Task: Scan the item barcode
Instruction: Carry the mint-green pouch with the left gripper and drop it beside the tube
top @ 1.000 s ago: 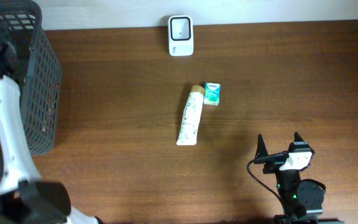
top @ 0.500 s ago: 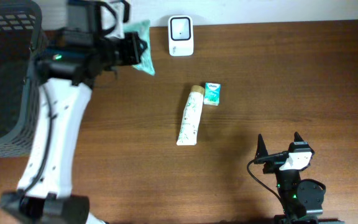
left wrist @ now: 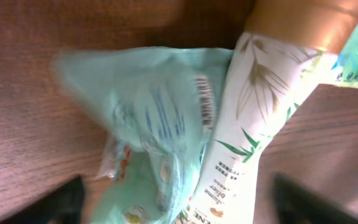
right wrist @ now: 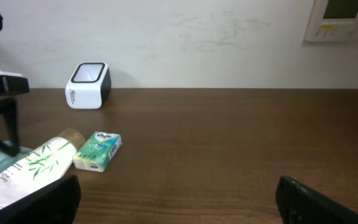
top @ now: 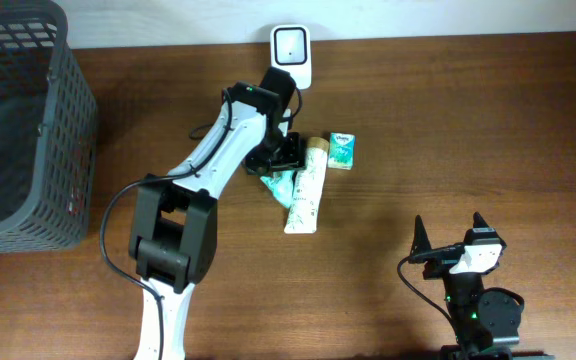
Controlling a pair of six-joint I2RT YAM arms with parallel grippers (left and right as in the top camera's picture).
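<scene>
The item, a crumpled light green packet [top: 278, 186] with printing on it [left wrist: 148, 124], lies on the wooden table against the left side of a white tube. My left gripper [top: 284, 158] hangs just above it, open; in the left wrist view the gripper [left wrist: 182, 205] has its dark fingertips [left wrist: 64, 200] far apart, with the packet and the tube's edge between them and no grip on either. The white barcode scanner [top: 291, 57] stands at the table's back edge. My right gripper [top: 452, 236] rests open near the front, holding nothing [right wrist: 182, 202].
A white tube [top: 306, 190] with a leaf print and a tan cap lies at the table's middle. A small green tissue pack [top: 341, 150] sits beside its cap. A dark mesh basket [top: 63, 130] stands at the far left.
The left arm carried the green packet from the basket side past the scanner to the table's middle. Its jaws have opened, and the packet now lies beside the tube.
</scene>
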